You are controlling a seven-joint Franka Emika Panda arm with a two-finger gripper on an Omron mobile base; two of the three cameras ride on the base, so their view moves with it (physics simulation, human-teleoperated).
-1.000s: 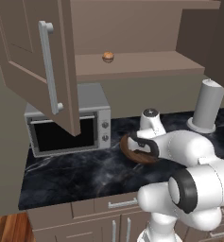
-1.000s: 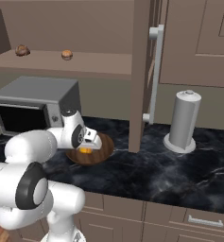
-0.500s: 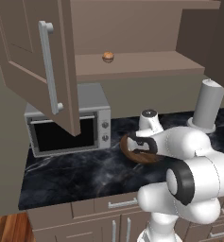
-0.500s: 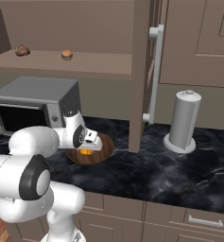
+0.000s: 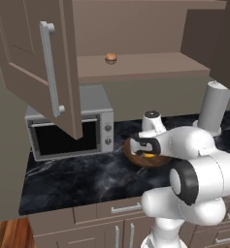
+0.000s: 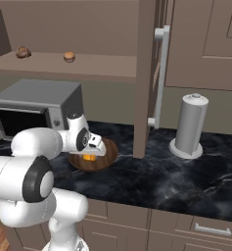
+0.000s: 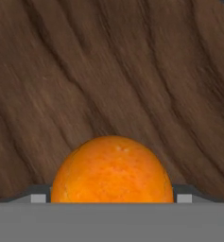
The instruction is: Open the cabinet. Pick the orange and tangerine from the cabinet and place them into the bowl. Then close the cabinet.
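White robot arm reaches low over dark marble worktop. Gripper hangs just above wooden bowl, jaws wide apart w/ an orange fruit between them, apparently resting in the bowl, prob. just let go. Cabinet above has both doors open; a small round fruit sits on its shelf, another item further left. Microwave left of bowl, grey cylinder to the right. Right door hangs close by arm's path up.

1 bowl, 1 fruit inside; 2 items on shelf.
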